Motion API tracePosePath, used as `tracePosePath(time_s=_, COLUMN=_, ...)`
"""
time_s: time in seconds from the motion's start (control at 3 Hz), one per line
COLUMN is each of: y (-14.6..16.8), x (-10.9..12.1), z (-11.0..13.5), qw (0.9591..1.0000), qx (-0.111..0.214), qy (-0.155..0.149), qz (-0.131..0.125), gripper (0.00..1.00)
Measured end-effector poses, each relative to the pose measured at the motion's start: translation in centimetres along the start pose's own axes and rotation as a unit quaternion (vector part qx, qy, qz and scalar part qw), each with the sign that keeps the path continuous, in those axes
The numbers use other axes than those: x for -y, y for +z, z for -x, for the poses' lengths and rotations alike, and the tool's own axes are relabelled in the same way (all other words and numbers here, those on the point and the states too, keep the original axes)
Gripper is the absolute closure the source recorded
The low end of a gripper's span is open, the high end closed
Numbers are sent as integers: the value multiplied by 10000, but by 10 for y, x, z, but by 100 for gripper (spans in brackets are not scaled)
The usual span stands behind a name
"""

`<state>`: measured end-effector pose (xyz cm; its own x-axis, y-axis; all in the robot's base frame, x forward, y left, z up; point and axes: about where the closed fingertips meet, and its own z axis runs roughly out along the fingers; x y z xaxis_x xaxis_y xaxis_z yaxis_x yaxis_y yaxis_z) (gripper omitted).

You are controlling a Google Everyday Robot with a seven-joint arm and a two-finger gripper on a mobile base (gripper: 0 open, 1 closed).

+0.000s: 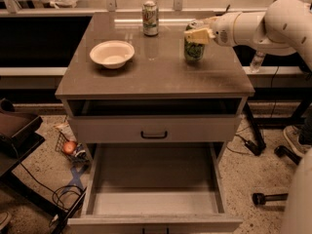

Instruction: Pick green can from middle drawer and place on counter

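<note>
The green can [194, 48] is upright at the right rear of the counter [156, 77], its base at or just above the surface. My gripper [196, 33] reaches in from the right, and its pale fingers are shut on the can's top. The middle drawer [97, 179] is pulled fully out below the cabinet, and its light grey floor holds nothing.
A white bowl [112, 53] sits on the counter's left side. A paler can with red lettering [150, 17] stands at the back edge. A closed drawer front with a black handle [154, 134] is above the open drawer. Cables and clutter [70, 147] lie on the floor to the left.
</note>
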<state>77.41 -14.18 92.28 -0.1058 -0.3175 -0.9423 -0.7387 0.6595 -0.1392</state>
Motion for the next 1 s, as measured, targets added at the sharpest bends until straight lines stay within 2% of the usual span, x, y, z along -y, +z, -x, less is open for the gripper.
tracePosePath(time_s=0.33, y=20, x=6, z=-28, qw=9993, qx=-166, qy=338, qz=80, gripper=100)
tracePosePath(time_s=0.67, y=21, x=7, z=-28, qw=9991, qx=-185, qy=381, qz=91, gripper=89)
tracePosePath(time_s=1.0, y=21, x=7, z=-28, qw=9991, qx=-185, qy=381, qz=93, gripper=66)
